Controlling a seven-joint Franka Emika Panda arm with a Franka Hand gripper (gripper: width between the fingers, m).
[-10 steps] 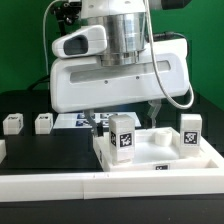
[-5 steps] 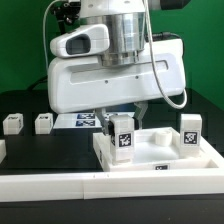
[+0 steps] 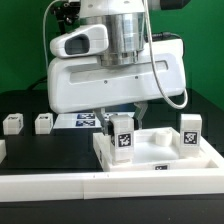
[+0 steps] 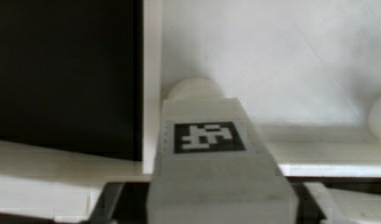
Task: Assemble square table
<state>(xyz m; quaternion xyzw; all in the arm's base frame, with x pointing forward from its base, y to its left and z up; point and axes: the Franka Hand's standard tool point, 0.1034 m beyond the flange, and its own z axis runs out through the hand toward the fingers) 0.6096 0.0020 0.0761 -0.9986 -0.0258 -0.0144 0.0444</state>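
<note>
The white square table top (image 3: 150, 157) lies flat at the exterior view's right. A chunky white leg (image 3: 121, 136) with a black-and-white tag stands upright on its near left corner. My gripper (image 3: 122, 116) has come down over this leg's upper end and is shut on it, one finger on each side. In the wrist view the same leg (image 4: 208, 150) fills the middle and runs between my fingers (image 4: 116, 205), with the table top (image 4: 285, 50) behind it. A second leg (image 3: 190, 131) stands on the top's right side.
Two more small white legs (image 3: 12, 123) (image 3: 43, 123) rest on the black table at the exterior view's left. The marker board (image 3: 78, 120) lies behind them under the arm. A long white rail (image 3: 100, 186) runs along the front edge.
My fingers stood wide apart on either side of the leg one second ago. They have since closed in against it. The arm and the parts have not moved.
</note>
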